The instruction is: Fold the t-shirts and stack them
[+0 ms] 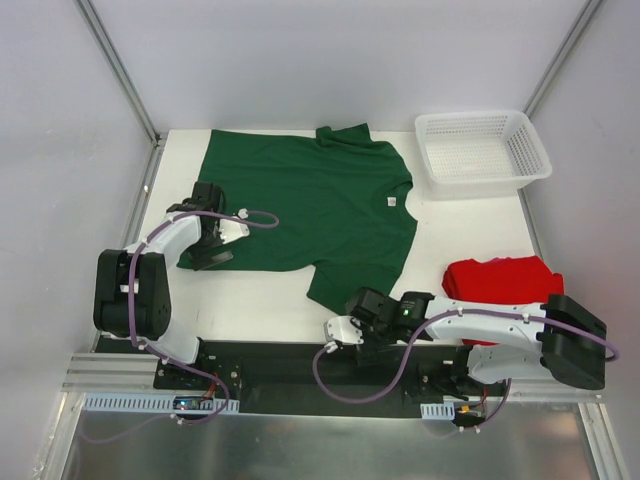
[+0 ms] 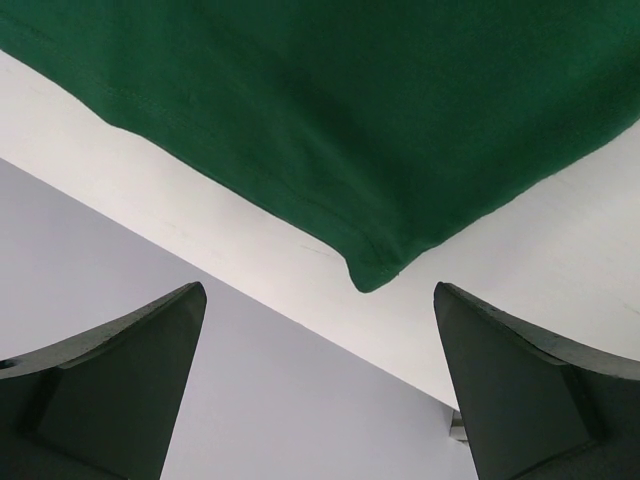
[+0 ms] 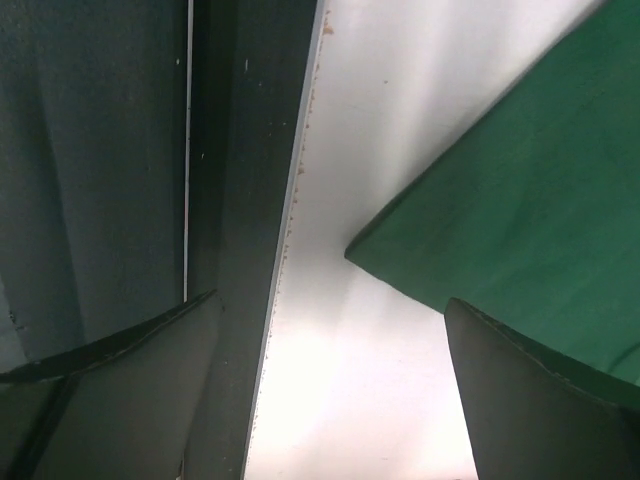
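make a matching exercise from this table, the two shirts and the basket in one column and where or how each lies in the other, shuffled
Things
1. green t-shirt
2. red t-shirt
3. white mesh basket

Places
A. in the far right corner of the table
B. in a heap at the right edge, beside the right arm
C. spread out across the middle

Pairs: 1-C, 2-B, 3-A
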Robot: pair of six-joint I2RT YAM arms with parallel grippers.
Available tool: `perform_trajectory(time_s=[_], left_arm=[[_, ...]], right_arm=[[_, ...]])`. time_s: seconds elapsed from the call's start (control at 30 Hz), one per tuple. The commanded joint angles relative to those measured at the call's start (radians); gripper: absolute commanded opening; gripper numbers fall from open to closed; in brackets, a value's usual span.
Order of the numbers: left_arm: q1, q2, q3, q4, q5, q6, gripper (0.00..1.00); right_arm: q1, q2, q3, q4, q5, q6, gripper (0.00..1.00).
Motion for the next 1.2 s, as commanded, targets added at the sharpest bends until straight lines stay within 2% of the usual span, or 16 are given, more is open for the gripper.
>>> perform_trajectory(time_s=[0.0, 0.4, 0.6, 0.7, 1.17], left_arm=[[0.011, -0.001, 0.034, -0.008, -0.02, -0.002, 0.99], [0.007, -0.01, 0.04, -0.008, -0.036, -0.009, 0.99], [0.004, -0.013, 0.029, -0.008, -0.039, -0.012, 0.99], [0.004, -0.013, 0.028, -0.008, -0.039, -0.011, 0.99], [0.004, 0.008, 0.042, -0.006, -0.043, -0.005, 0.99]], right_arm=[[-0.004, 0.001, -0.005, 0.02, 0.028, -0.015, 0.95], [-0.09, 0.133, 0.113, 0.029, 0.074, 0.018, 0.87], [-0.093, 0.162, 0.142, 0.032, 0.062, 0.017, 0.84], [-0.091, 0.169, 0.145, 0.026, 0.039, 0.023, 0.8], [-0.087, 0.147, 0.136, -0.048, -0.079, 0.021, 0.76]])
